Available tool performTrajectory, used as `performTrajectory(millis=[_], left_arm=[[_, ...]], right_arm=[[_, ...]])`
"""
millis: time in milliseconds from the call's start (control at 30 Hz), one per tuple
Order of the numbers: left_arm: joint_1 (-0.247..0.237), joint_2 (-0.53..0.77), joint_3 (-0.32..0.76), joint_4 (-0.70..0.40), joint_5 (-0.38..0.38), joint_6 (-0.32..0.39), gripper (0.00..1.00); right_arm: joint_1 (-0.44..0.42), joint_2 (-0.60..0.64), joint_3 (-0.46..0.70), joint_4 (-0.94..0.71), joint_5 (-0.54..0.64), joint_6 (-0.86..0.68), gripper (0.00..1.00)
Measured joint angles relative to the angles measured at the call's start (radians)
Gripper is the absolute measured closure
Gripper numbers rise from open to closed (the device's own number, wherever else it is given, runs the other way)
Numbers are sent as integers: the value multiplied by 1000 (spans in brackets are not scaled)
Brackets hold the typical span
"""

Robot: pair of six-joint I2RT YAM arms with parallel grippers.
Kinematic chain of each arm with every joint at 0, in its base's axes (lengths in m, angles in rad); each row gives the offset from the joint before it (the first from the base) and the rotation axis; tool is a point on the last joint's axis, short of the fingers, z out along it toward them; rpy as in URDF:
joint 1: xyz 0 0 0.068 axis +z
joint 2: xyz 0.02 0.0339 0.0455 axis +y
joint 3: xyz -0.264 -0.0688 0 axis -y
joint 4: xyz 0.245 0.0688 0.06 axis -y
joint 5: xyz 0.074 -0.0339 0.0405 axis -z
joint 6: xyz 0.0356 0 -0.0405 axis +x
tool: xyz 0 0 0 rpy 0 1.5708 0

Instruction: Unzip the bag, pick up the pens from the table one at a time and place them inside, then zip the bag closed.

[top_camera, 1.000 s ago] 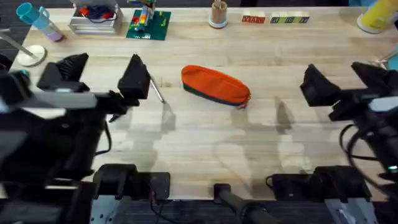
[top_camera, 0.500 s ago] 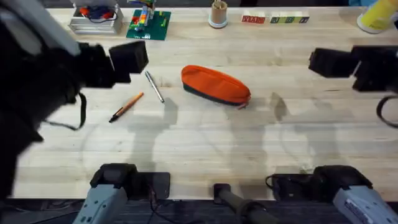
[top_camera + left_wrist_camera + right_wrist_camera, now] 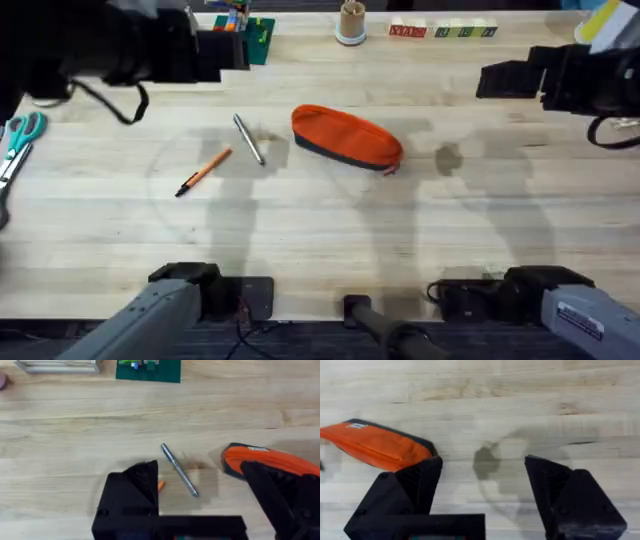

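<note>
Both tools are moving toward the back of the table, left tool [image 3: 200, 505] and right tool [image 3: 482, 495] spread; pens [image 3: 247, 139] lying beside the bag, unzipping not started.

Orange pen [image 3: 161, 485] mostly hidden behind left gripper's finger [image 3: 131, 495]; bag [image 3: 270, 462] partly covered by the other finger; scissors [image 3: 14, 145] cut off at overhead's edge
</note>
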Motion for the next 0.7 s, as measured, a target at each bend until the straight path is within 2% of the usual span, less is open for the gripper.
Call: performTrajectory(millis=[233, 700], left_arm=[[0, 88, 3, 27, -1, 0, 7], [0, 132, 3, 44, -4, 0, 7]], right_arm=[[0, 3, 4, -10, -29, 37, 4], [0, 3, 5, -34, -75, 52, 3]])
